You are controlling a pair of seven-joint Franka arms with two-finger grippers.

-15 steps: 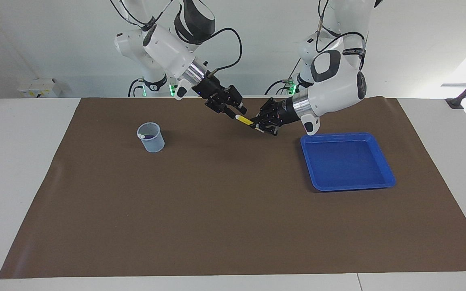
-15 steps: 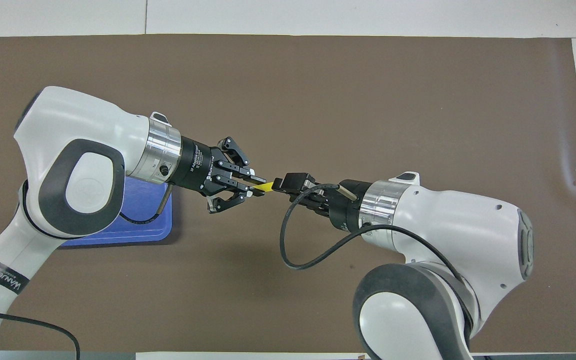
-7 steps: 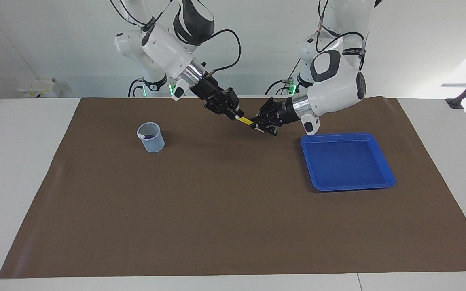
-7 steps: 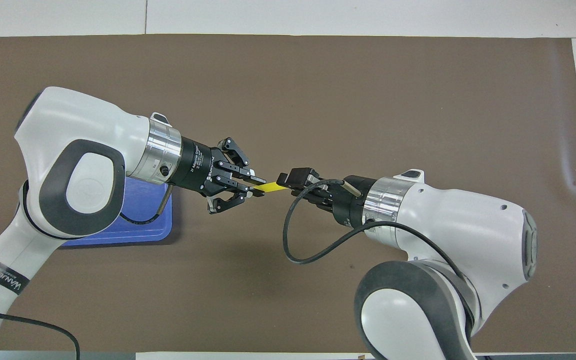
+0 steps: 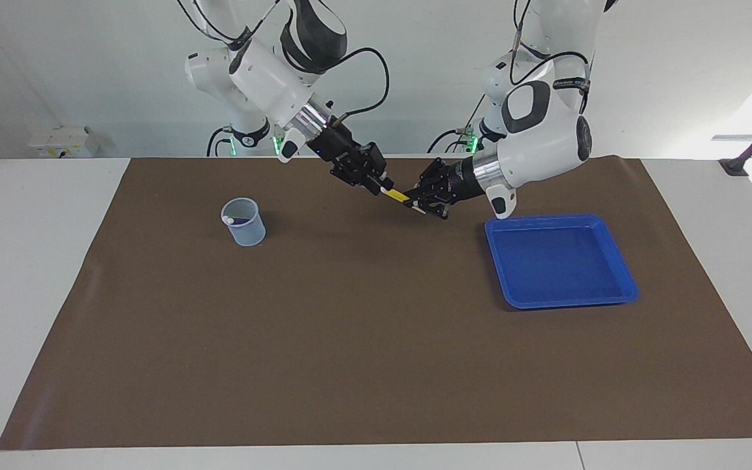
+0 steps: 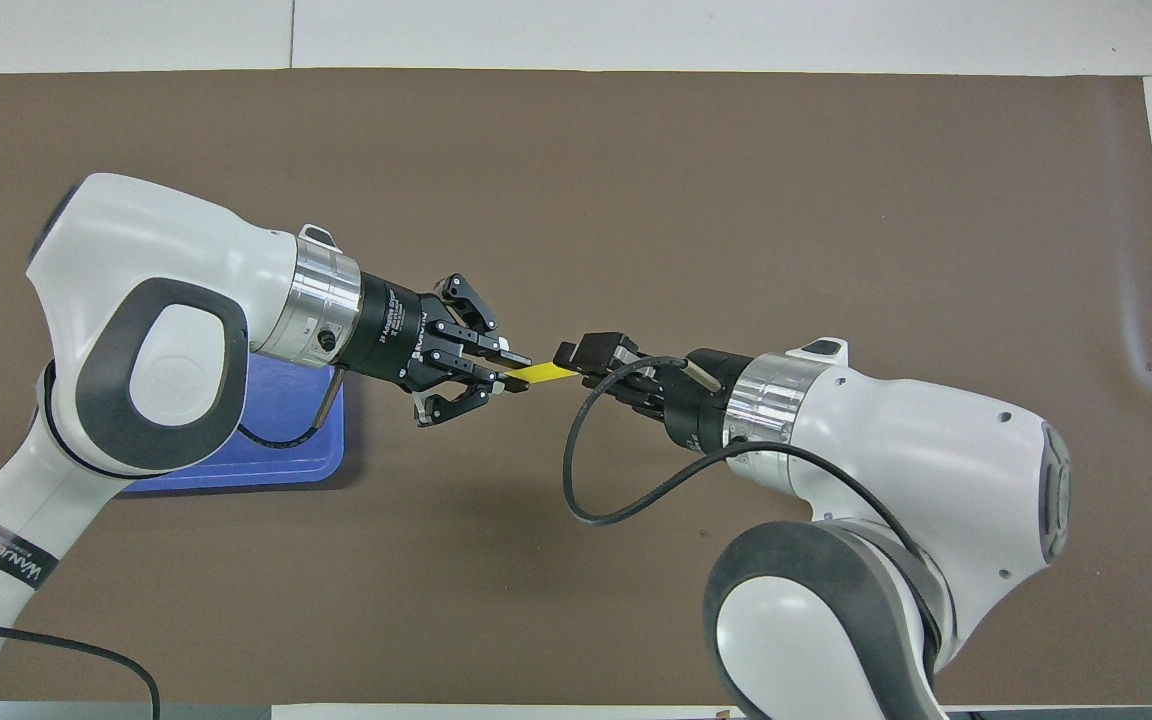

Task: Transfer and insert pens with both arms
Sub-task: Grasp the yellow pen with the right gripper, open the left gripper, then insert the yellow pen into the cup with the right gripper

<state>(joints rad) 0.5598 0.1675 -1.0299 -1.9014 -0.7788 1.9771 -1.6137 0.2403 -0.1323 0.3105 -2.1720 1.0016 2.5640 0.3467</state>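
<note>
A yellow pen [image 5: 396, 194] [image 6: 540, 372] hangs in the air over the brown mat, between the two grippers. My left gripper [image 5: 414, 203] [image 6: 510, 379] is shut on its lower end. My right gripper [image 5: 380, 187] [image 6: 576, 359] is closing on its pale cap end. A purple pen [image 5: 238, 220] with a white cap stands in the clear cup [image 5: 245, 230], toward the right arm's end of the table. The right arm hides the cup in the overhead view.
A blue tray [image 5: 555, 261] [image 6: 286, 440] lies on the mat toward the left arm's end, with nothing showing in it; the left arm covers part of it from above. The brown mat [image 5: 350, 339] covers most of the white table.
My right gripper has tilted and shifted a little at the pen's cap end, and its fingers have drawn in on it. The left gripper has kept its hold and barely moved.
</note>
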